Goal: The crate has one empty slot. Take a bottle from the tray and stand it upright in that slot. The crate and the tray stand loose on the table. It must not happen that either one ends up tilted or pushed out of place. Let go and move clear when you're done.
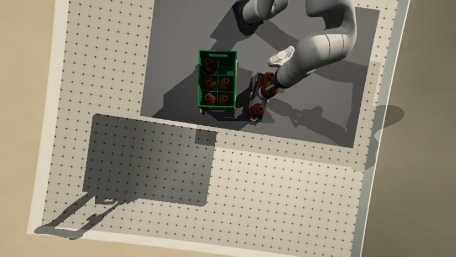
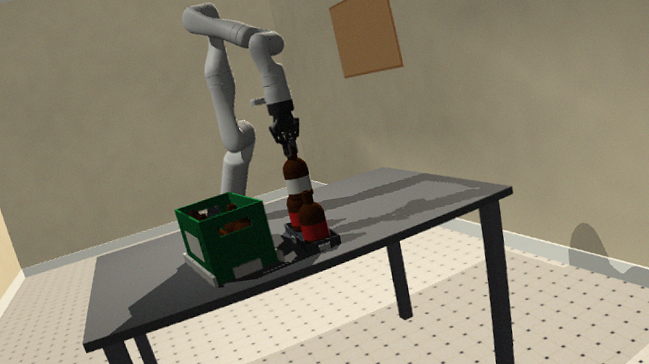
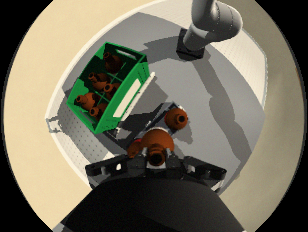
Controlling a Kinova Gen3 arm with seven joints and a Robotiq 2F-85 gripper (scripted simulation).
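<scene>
five brown bottles are seen standing in the green crate [image 1: 200,80], two in the end row nearest the viewer, two in the middle row and one in the far row; the remaining slot [image 1: 227,67], in the far row on the side facing the tray, shows only green floor. the crate is set on the dark table [image 2: 167,275], just beside the small dark tray [image 2: 325,242], with a narrow strip of table top between them.

three bottles are associated with the tray. a red-labelled bottle [image 2: 312,218] stands upright at the tray's near end, and another red-labelled bottle [image 1: 266,77] stands at the far end, partly hidden in the exterior view. the third, a white-labelled bottle [image 2: 295,175], is gripped at its neck by the gripper [image 2: 287,140] — the fingers are closed on the neck from above, and the bottle hangs upright. in the exterior view its base is seen above the shoulders of the two red-labelled bottles, so it is lifted out of the tray, directly over the middle position.

from the top view the held bottle [image 1: 267,92] is largely covered by the forearm, with only its white band and brown shoulder visible between the two others. in the wrist view the held bottle's top [image 3: 157,147] is seen close under the black gripper body, one red-labelled bottle [image 3: 177,119] lies beyond it, and the crate [image 3: 126,98] is seen off to the upper left — well short of the gripper's position.
</scene>
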